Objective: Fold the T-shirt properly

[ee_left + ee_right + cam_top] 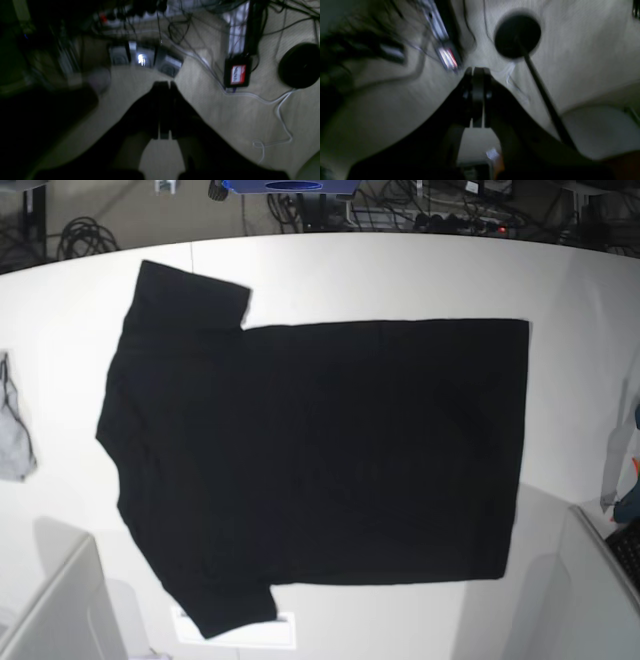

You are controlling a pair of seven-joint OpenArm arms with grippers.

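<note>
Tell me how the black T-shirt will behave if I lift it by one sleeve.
The T-shirt will probably go limp and drape: it is thin cloth lying spread flat on the white table. The rest would likely drag and bunch rather than follow stiffly. It looks light, and may slide easily on that smooth top.

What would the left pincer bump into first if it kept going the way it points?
Probably the grey boxes on the carpet. The left pincer, shut, points almost straight at them, with nothing visible between. The picture is blurred and depth is unclear, so it might meet carpet just short of them.
</note>
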